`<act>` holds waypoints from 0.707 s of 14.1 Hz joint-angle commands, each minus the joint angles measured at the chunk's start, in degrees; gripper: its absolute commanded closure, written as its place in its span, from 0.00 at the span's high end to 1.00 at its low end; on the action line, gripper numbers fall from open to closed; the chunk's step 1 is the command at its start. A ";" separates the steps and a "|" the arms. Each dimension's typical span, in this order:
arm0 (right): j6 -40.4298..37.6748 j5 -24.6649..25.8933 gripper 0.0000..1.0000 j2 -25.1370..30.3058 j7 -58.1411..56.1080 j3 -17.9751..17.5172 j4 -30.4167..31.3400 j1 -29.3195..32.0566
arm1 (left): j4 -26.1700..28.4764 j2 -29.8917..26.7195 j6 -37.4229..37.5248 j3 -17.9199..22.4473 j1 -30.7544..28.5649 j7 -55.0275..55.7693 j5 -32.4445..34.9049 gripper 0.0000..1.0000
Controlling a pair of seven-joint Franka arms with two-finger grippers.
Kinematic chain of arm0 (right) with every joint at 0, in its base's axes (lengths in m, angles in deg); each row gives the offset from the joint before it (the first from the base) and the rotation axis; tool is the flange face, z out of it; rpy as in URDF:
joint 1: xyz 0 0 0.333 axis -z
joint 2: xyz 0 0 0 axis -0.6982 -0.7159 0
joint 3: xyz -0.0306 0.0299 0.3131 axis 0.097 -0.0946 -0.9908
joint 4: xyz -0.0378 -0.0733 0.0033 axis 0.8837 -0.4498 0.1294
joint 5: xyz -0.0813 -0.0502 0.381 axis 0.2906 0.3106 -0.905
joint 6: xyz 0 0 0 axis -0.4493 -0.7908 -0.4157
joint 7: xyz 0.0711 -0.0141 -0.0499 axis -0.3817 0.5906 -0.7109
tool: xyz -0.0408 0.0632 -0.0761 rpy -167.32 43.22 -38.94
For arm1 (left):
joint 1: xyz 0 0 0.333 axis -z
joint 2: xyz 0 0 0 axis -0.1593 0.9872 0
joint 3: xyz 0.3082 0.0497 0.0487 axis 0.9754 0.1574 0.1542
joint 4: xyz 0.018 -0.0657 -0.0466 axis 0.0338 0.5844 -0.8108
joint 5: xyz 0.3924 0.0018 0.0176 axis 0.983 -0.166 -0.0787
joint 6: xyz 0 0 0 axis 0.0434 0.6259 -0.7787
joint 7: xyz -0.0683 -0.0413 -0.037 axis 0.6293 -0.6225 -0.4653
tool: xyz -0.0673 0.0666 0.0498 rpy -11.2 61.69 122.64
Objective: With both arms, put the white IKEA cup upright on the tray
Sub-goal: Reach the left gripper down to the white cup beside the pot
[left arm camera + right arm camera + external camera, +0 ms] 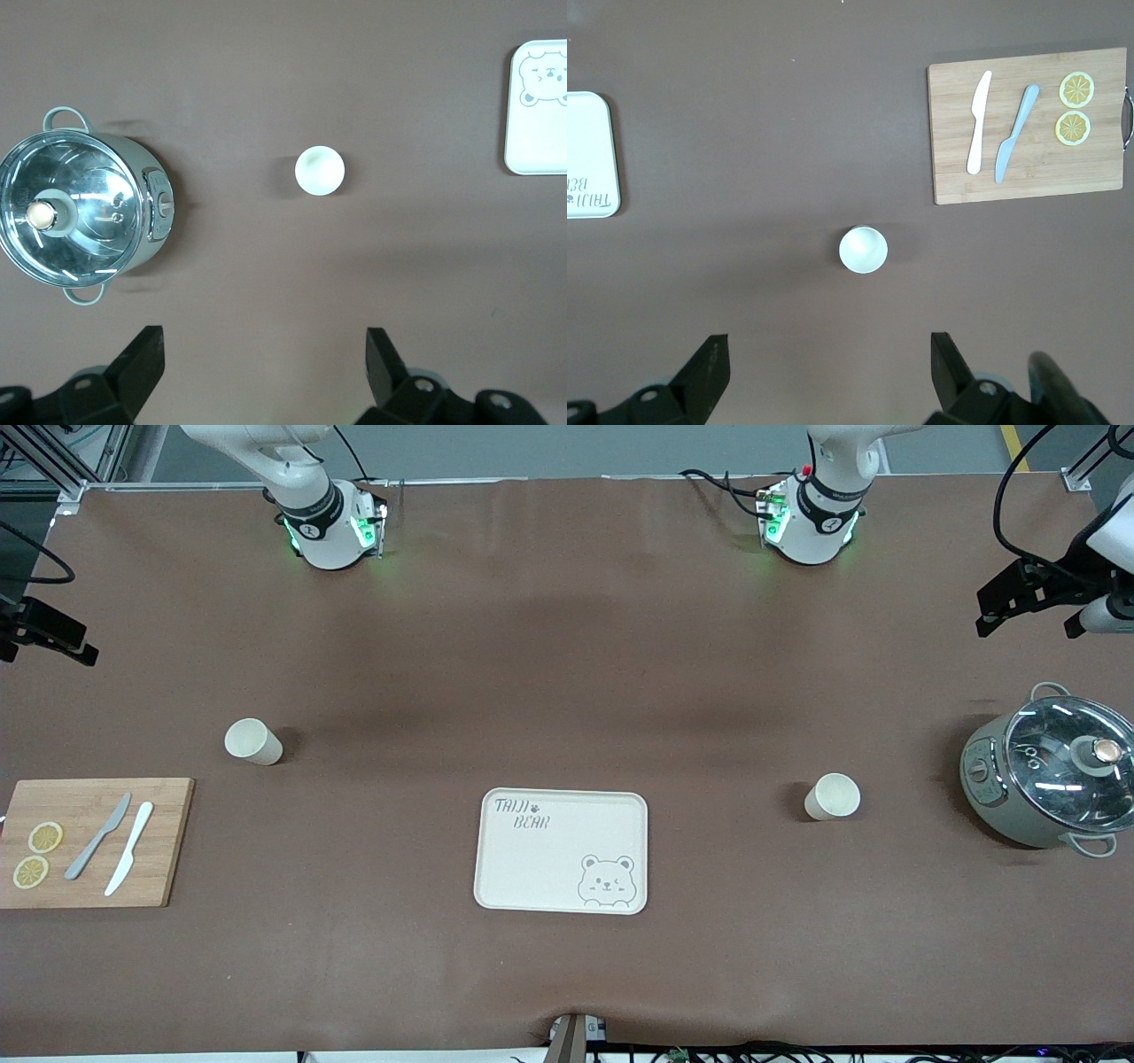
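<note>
A: Cups? Tray [532, 868]?
B: Both upright on worktop [567, 691]. Tray sits between the cups, nearer the front camera.
A: Grippers?
B: Left gripper [264, 367] spread, high over its cup [319, 170]. Right gripper [830, 367] spread over other cup [863, 249]. Both arms wait.

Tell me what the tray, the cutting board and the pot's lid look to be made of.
Tray: matte cream, likely plastic or fibre composite; flat even colour with a printed grey bear.
Cutting board: wood, probably bamboo; pale brown strip grain.
Pot lid: clear glass with a metal rim; reflections show, and you see through it.
</note>
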 commanded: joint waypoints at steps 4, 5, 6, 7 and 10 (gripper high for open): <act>-0.69 0.30 1.00 -0.69 -0.40 -0.38 -1.17 0.74 | -0.86 0.67 -0.06 -0.02 -0.61 -0.95 -0.06 1.00; -0.69 0.30 1.00 -0.69 -0.40 -0.38 -1.17 0.74 | -1.55 1.19 -0.15 0.07 -0.70 -0.69 0.03 1.00; -0.69 0.30 1.00 -0.69 -0.40 -0.38 -1.17 0.74 | -4.17 3.28 -0.06 0.07 -0.87 -0.60 0.12 1.00; -0.52 0.30 1.00 -0.78 -0.40 -0.38 -1.17 0.74 | -5.24 4.61 0.03 0.07 -0.96 -0.77 0.12 1.00; -0.34 0.48 1.00 -1.83 -0.58 -0.38 -1.26 0.74 | -4.99 6.81 0.11 -0.11 -0.44 -0.17 0.12 1.00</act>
